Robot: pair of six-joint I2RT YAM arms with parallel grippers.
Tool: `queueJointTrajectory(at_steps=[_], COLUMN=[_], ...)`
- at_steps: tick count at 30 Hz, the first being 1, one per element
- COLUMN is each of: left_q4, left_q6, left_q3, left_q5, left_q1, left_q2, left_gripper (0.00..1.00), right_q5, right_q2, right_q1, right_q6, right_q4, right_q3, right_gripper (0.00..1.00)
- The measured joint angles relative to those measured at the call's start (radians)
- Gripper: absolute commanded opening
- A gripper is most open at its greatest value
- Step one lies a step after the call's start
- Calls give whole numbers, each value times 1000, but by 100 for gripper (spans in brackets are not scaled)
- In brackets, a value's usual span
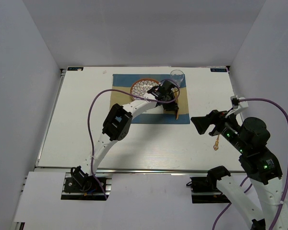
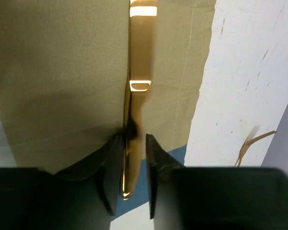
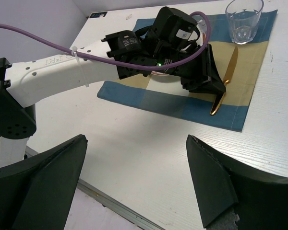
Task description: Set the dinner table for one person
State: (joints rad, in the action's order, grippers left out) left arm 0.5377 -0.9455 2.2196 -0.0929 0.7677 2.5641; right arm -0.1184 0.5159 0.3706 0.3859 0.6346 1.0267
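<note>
A gold knife (image 2: 139,57) lies lengthwise on the beige band of the blue-and-beige placemat (image 1: 122,82), at its right side. My left gripper (image 2: 134,139) stands around the knife's handle. The handle rests against one finger, a thin gap shows beside the other, and the jaws are slightly open. The right wrist view shows the knife (image 3: 229,72) flat on the mat under that gripper (image 3: 217,88). My right gripper (image 3: 135,139) hangs wide open and empty over the white dinner table (image 1: 134,143), right of the mat.
A plate (image 1: 143,87) with an orange rim sits on the mat, left of the knife. A clear glass (image 1: 177,76) stands at the mat's far right corner. A gold fork (image 1: 216,143) lies on the table near the right arm. A metal rail runs along the near edge.
</note>
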Motion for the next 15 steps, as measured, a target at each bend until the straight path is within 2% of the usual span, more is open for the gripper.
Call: queueJointTrajectory(at_steps=[5,11,12,14,15], left_q4=[-14,-19,-16,-10,2], left_q6=[0,2,3,9,13], left_q3=[3,-9,-23,-63,-93], left_q5=[-1,8,9,19,31], left_q1=[0,9,12,14,16], left_q2=[0,-19,-30,-69,-100], left_gripper=[62,69,80,86,92], right_q5=[0,53,81,155,195], right_q2=[2,34,45,68,78], right_q1=[0,0,0,0,0], right_q6=[0,3,6,25,40], right_q4=[-1,-3,-4,-3,-2], right_q3=[0,-5,-9,-23,-35], right_gripper=[89,89,89,89,89])
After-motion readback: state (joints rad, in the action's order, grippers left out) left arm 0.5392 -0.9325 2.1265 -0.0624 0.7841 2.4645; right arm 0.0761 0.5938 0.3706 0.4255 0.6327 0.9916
